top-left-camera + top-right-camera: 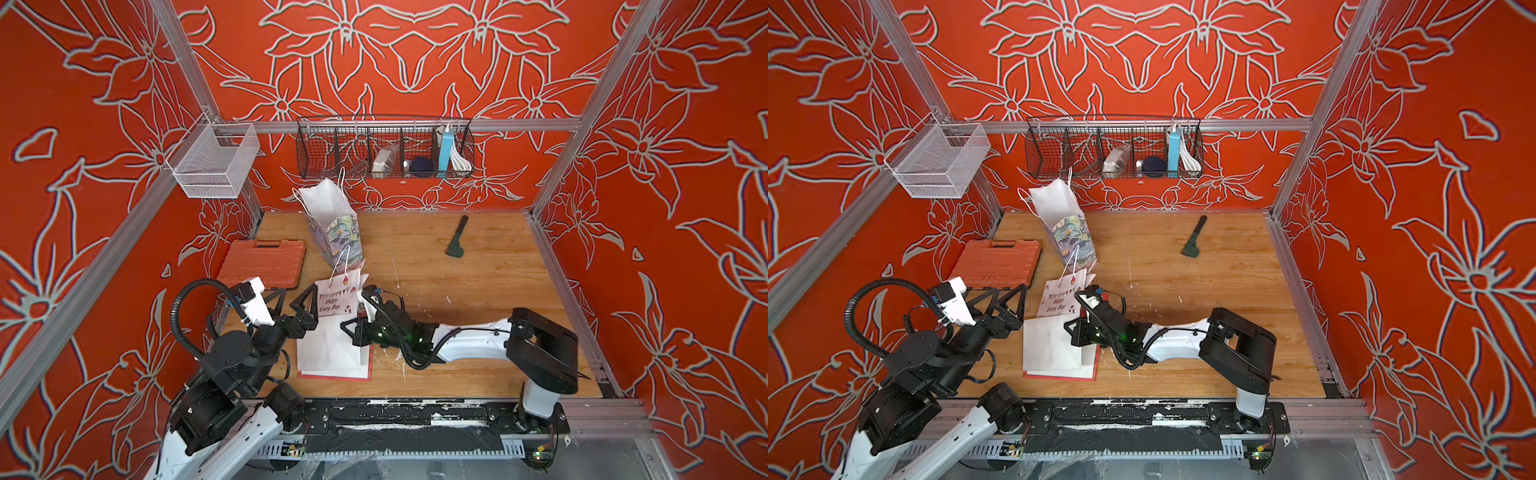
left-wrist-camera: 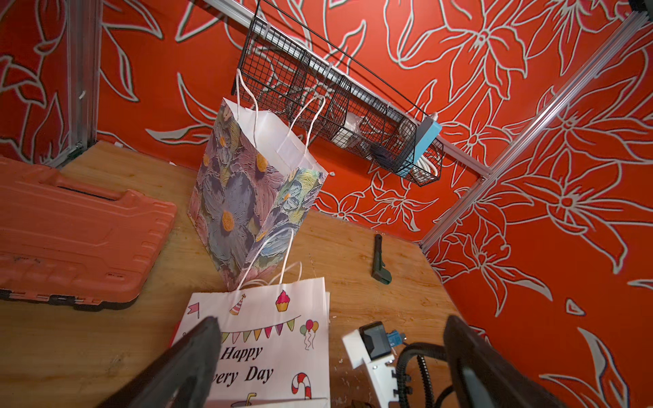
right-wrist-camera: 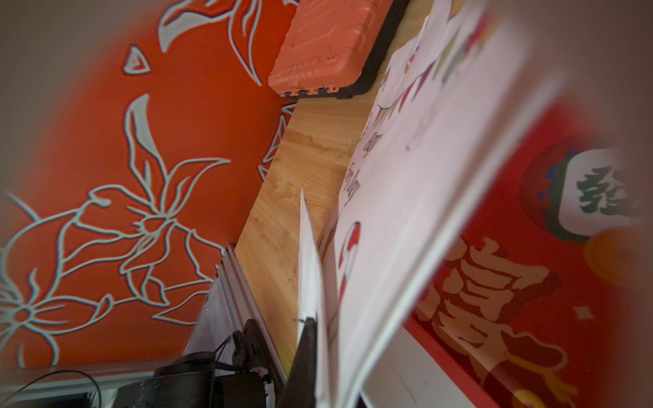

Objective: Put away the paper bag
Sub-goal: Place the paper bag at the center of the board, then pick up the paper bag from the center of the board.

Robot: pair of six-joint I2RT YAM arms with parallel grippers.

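Left claw (image 2: 332,320) is hanging spread above the paper bag (image 2: 268,339). Right claw (image 1: 347,327) is pinching its thin edge (prob. one ply), risking tearing, slipping, or dragging the red bag (image 3: 512,318) w/ it.

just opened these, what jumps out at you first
The red walls with huge outlined flowers dominate everything. On the wooden table, a floral paper bag stands upright near the back, and a white Happy Every Day bag lies flat at the front. The right gripper is shut on that flat bag's edge, while the left gripper hangs open beside it.
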